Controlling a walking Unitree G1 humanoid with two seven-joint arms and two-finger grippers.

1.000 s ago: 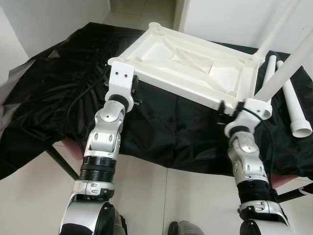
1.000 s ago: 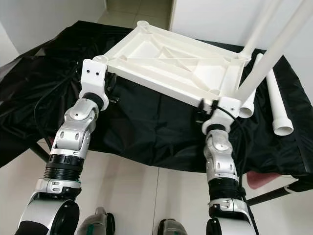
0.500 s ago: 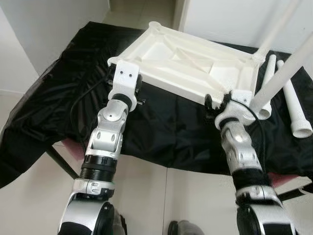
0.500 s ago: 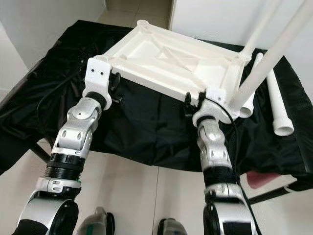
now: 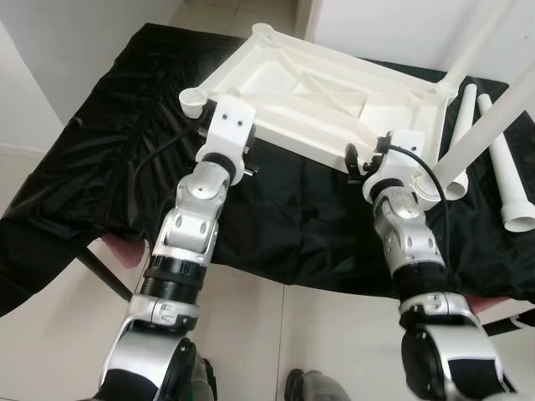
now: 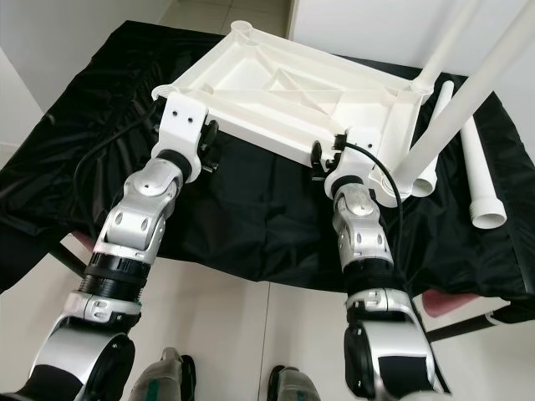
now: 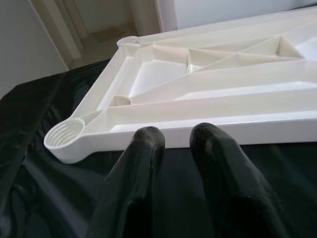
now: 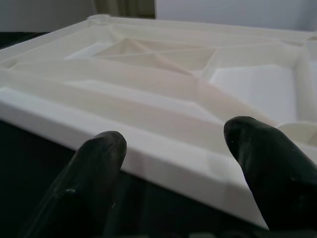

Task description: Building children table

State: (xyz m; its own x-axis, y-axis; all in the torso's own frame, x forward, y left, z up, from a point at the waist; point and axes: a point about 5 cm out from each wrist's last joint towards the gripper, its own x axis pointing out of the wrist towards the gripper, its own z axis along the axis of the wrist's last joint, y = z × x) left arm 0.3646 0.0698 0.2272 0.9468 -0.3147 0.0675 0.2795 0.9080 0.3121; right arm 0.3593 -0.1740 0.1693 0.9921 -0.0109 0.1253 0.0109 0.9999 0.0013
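Note:
A white plastic tabletop [image 5: 318,92] lies upside down on a table draped in black cloth [image 5: 109,150]. Two white legs [image 6: 485,75] stand up from its right-hand corners. Its left corner sockets [image 5: 194,100] hold nothing. My left gripper [image 7: 176,136] is shut and empty, with its tips just short of the tabletop's near edge, close to the near-left socket [image 7: 67,134]. My right gripper [image 8: 178,136] is open at the near edge further right. Its fingers [image 8: 101,148] are spread along the near side of the rim, which they do not grip.
Two loose white legs [image 5: 506,180] lie on the cloth to the right of the tabletop. The near upright leg [image 5: 481,138] stands just to the right of my right wrist [image 5: 393,163]. Pale tiled floor [image 5: 267,334] lies below the table's front edge, and white walls stand behind.
Both wrists have moved in toward the tabletop's near edge. The right wrist has shifted left, away from the near upright leg, and now faces the rim. The camera has also shifted slightly.

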